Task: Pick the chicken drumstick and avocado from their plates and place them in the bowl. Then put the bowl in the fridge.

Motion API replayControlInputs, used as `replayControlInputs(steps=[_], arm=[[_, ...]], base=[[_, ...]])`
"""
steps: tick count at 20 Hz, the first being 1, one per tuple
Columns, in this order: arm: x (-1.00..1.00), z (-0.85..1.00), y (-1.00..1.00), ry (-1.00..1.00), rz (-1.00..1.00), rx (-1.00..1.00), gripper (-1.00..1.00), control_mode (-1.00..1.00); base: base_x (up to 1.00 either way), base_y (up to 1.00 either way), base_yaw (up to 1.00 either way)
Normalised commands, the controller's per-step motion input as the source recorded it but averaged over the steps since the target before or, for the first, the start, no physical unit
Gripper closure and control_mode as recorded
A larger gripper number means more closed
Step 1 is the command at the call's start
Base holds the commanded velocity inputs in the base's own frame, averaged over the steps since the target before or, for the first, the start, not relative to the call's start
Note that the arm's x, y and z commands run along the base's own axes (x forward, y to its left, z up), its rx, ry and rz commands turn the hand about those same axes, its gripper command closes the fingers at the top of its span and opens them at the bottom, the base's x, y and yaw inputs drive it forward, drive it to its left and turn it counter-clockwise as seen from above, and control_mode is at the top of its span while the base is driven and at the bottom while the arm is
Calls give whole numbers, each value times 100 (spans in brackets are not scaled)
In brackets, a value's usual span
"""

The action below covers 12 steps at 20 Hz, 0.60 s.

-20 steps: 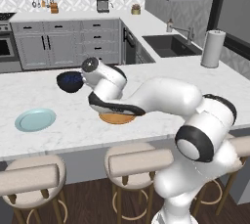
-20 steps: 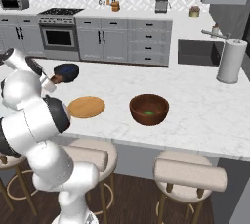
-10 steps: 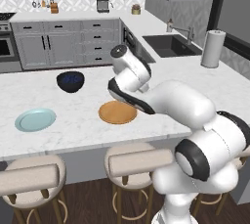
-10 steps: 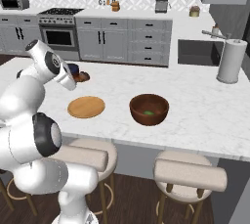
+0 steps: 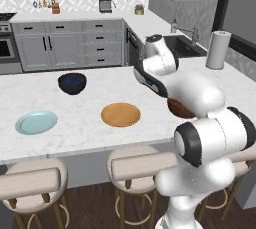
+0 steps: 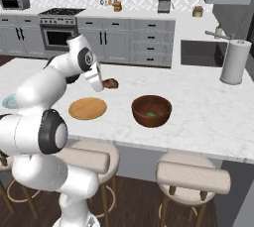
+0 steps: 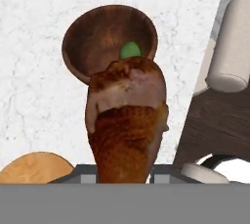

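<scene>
My gripper [image 6: 102, 83] is shut on the chicken drumstick [image 6: 110, 83], a reddish-brown piece held above the counter between the tan plate [image 6: 87, 108] and the wooden bowl [image 6: 151, 110]. In the hand view the drumstick [image 7: 128, 120] hangs close in front, with the bowl [image 7: 110, 39] beyond it. The green avocado [image 7: 130, 50] lies inside the bowl. The tan plate [image 5: 120, 114] and the pale blue plate [image 5: 36, 122] both lie bare. The arm hides most of the bowl [image 5: 179, 109] in the left base view. The fridge is out of view.
A dark navy bowl [image 5: 72, 83] stands behind the plates. A paper towel roll [image 6: 232, 61] stands at the counter's right end beside the sink [image 6: 201, 52]. Stools [image 6: 192, 179] line the counter's near edge.
The arm has come from the pale blue plate's side with the drumstick and swung right toward the wooden bowl. The plates and bowls have stayed put.
</scene>
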Motion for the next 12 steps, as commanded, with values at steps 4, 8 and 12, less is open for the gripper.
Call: replayControlInputs(steps=[4,8,12], arm=[[27,0,-100,8,-9,6,100,-100],[30,-48,-100,11,-6,8,100,-100],[47,-81,-100,0,1,24,100,-100]], base=[[0,0,0],[0,0,0],[0,0,0]])
